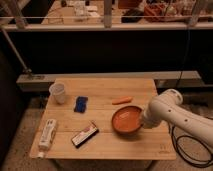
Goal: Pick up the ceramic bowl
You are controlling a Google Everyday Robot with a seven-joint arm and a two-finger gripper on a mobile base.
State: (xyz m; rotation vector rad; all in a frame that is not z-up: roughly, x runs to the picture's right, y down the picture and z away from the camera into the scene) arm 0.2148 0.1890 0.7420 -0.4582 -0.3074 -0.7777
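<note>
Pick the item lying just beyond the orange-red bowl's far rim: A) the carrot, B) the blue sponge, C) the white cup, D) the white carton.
A: the carrot lies just behind the ceramic bowl, whose right rim meets the end effector; the others sit farther left.

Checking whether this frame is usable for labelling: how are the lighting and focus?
Camera view: soft and blurry throughout; the wooden table is warmly lit while the background stays dark; the ceramic bowl shows a faint sheen; the claw at the bowl's right rim is hidden behind the white arm.
</note>
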